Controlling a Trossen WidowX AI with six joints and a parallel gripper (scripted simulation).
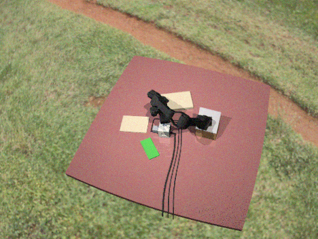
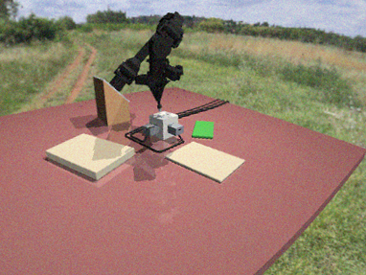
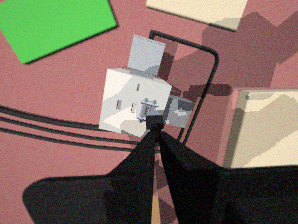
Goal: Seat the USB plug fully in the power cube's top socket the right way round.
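Silver USB plug: I have the small silver-grey plug (image 2: 160, 110) (image 3: 145, 111) at the top face of the white power cube (image 1: 164, 133) (image 2: 165, 124) (image 3: 120, 95); the arm hides it from above.
Depth in socket: it looks proud of the face. I can't tell whether its tip is in the slot or just over it.
Way round: I can't tell from these views.
Progress: my judgement is that the grip is done, while full seating, letting go and clearing the arm are left.
Pincer: my black 2-finger gripper (image 1: 165, 120) (image 2: 159, 106) (image 3: 156, 136) is nearly closed, its fingertips pinched on the plug, pointing down.
Next: I'd confirm the facing and slot alignment, then press straight down; a skewed push could jam it again.
Cube sides: 2 grey blocks stick out, 1 (image 2: 176, 129) (image 3: 146, 55) towards the thin cream tile (image 1: 134, 124) (image 2: 207, 160) (image 3: 200, 11), 1 (image 2: 151, 130) (image 3: 178, 111) towards the thick cream slab (image 1: 183, 99) (image 2: 89, 153) (image 3: 270, 130).
Black leads: a bent loop (image 2: 143, 143) (image 3: 217, 55) lies beside the cube, and 3 cables (image 1: 168, 176) (image 2: 203, 107) (image 3: 65, 132) trail off. I'd avoid snagging them.
Farther out: a flat green tile (image 1: 149, 148) (image 2: 203, 130) (image 3: 57, 27) and a brown wooden block (image 1: 206, 135) (image 2: 112, 105) stand apart from the cube, on the red table (image 1: 119, 170) (image 2: 120, 245) (image 3: 45, 155).
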